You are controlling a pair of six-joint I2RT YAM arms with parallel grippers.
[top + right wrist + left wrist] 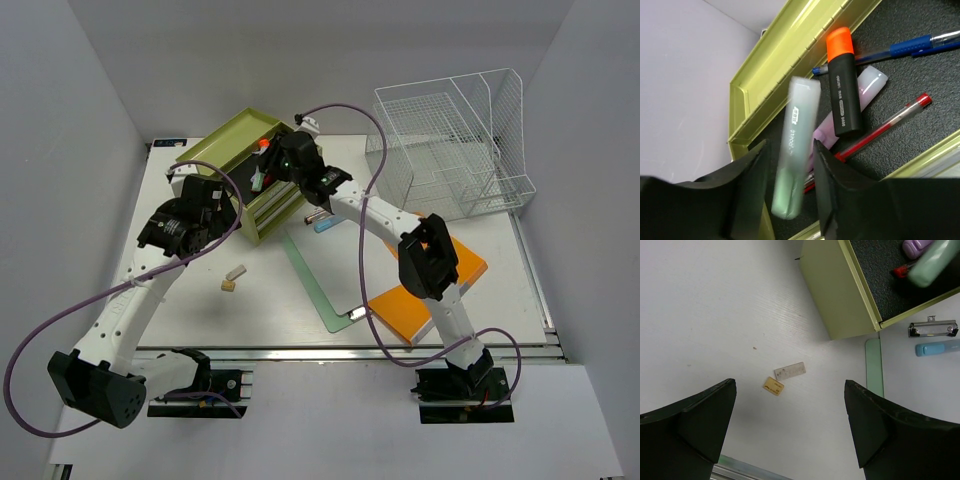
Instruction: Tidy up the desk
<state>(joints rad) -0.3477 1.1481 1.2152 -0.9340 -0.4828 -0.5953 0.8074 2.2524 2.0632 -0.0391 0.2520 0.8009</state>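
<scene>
You have: far left, olive-green drawer box (235, 140) holding orange-capped marker (842, 85), red pen (885, 127), blue pen (910, 46); far right, white wire rack (440, 150); near right, orange pad (400, 305).

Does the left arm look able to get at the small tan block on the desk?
Probably yes: the left gripper is open above the tan block, which lies on bare desk, only a white block beside it.

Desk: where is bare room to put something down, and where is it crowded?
The desk is bare between the two small blocks and the front rail, also between the wire rack and the orange folder. Crowded around the green drawer box and the clipboard.
</scene>
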